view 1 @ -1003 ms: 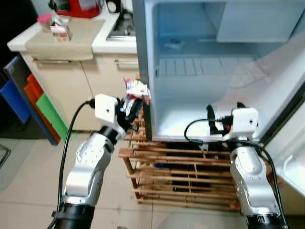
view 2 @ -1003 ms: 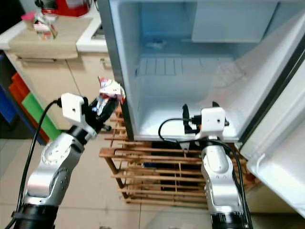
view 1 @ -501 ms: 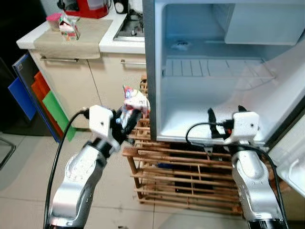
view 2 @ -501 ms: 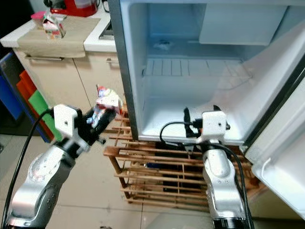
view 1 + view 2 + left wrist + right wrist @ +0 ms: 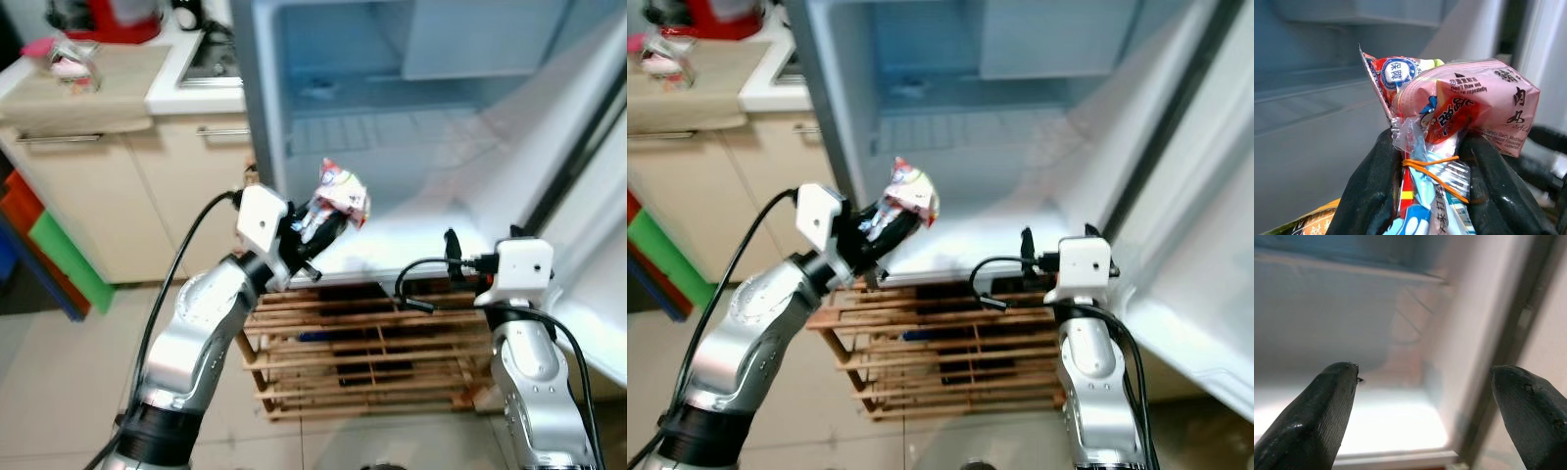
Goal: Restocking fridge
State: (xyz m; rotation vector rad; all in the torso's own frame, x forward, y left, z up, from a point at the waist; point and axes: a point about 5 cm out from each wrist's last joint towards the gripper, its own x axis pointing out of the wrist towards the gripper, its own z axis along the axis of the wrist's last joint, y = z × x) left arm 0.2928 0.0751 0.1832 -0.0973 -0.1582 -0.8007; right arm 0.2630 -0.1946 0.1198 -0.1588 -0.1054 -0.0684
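Observation:
My left gripper [image 5: 318, 220] is shut on a bundle of snack packets [image 5: 338, 193], pink and red wrappers tied with an orange rubber band [image 5: 1435, 166]. It holds the bundle just in front of the open fridge [image 5: 411, 147], above the front edge of its bottom floor. The fridge compartment is bare white, with a ribbed back shelf. My right gripper [image 5: 453, 257] hangs low at the fridge's front right, its fingers [image 5: 1317, 421] spread wide and open, holding nothing, facing into the fridge.
A wooden slatted rack [image 5: 372, 343] stands under the fridge. The open fridge door [image 5: 598, 225] is at the right. A counter [image 5: 88, 78] with cabinets, a red appliance and small packets lies at the left. Tiled floor lies below.
The view has shifted, so the camera turned toward the fridge. My left gripper carried the snack bundle from beside the fridge's left wall to in front of its opening. The right gripper stays open.

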